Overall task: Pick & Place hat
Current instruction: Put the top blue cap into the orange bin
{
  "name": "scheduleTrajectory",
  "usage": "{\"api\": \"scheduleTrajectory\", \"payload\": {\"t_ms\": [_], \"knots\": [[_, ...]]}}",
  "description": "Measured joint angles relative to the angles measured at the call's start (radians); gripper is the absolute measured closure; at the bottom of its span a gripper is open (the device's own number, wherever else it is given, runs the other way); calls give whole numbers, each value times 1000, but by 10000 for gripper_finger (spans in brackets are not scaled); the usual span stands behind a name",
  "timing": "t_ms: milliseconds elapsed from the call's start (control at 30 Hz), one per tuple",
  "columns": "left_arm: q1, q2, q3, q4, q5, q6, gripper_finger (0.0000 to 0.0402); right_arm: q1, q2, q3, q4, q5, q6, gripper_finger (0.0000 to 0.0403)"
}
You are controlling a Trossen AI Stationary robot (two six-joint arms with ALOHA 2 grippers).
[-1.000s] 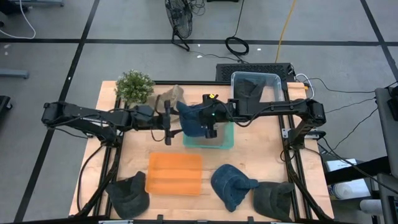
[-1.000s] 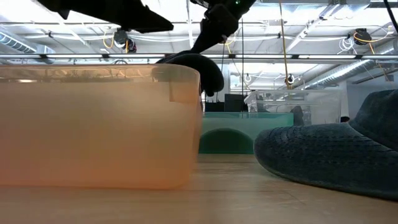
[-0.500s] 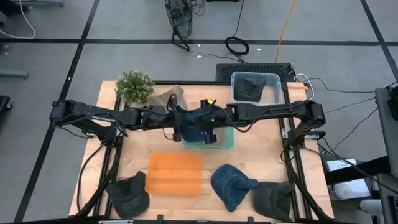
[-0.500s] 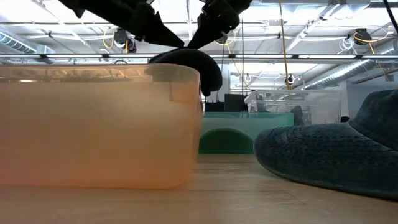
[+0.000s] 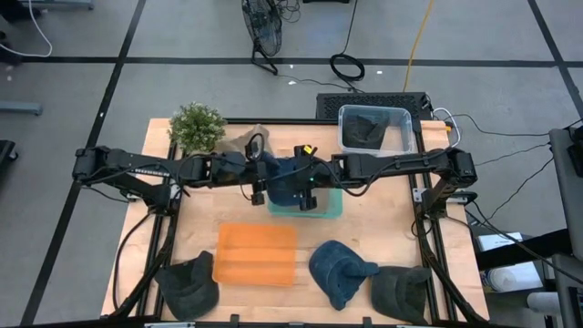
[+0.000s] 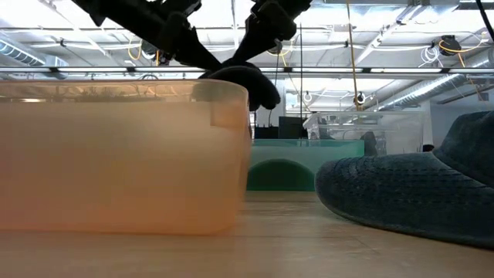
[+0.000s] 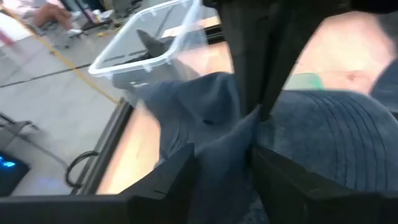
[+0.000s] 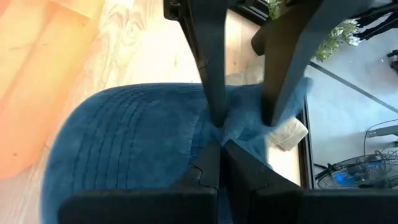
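A blue hat [image 5: 287, 182] hangs in the air over the green tray [image 5: 330, 206], between my two grippers. In the low view it shows dark [image 6: 248, 83], above the orange bin's rim. My right gripper [image 8: 219, 142] reaches in from the table's right and is shut on the hat. My left gripper [image 7: 224, 154] reaches in from the table's left, and a fold of the hat fills the gap between its fingers. The two grippers' fingertips nearly meet at the same bunch of cloth. My left gripper has a raised fold of the hat's soft edge [image 7: 219, 140] between its two fingers [image 7: 180, 180], which touch it on both sides. The fingers come from the table's left, slanting a little downward. My right gripper pinches a bunched fold [image 8: 231, 127] beside the ribbed brim [image 8: 124, 143] between its shut fingertips, slanting down from the table's right. The hat hangs clear of the tray.
An orange bin [image 5: 256, 255] stands toward the near edge and fills the low view's left [image 6: 116, 154]. Another blue hat [image 5: 339, 271] and two dark hats [image 5: 189, 284] [image 5: 401, 292] lie along the near edge. At the back stand a clear bin [image 5: 373, 128] and a plant [image 5: 197, 126].
My left gripper has moved toward the table's right, up to the hanging hat, and has tipped a little. Its fingers now stand around the hat's near fold. The hat has stayed in the air over the green tray in my right gripper.
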Motion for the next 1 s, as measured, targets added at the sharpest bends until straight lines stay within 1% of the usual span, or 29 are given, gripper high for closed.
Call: {"api": "scheduleTrajectory", "payload": {"t_ms": [100, 367, 533, 700, 867, 900, 1000], "knots": [[0, 1, 0, 0, 46, 0, 251, 0, 0, 0, 13, -1, -3, 403], [0, 7, 0, 4, 71, -3, 273, 0, 0, 0, 33, -4, -31, 403], [0, 7, 0, 4, 67, -3, 287, -1, 0, 0, 40, -3, -28, 403], [10, 7, -1, 4, 70, -3, 324, -1, 0, 0, 53, -1, -34, 403], [31, 6, 0, 5, 73, -3, 388, -2, 0, 0, 60, 4, -34, 398], [34, 6, 3, -2, 73, -3, 392, -2, 0, 0, 65, 4, -34, 395], [37, 6, 6, -8, 68, 5, 387, -1, -1, 1, 74, 2, -32, 383]]}}
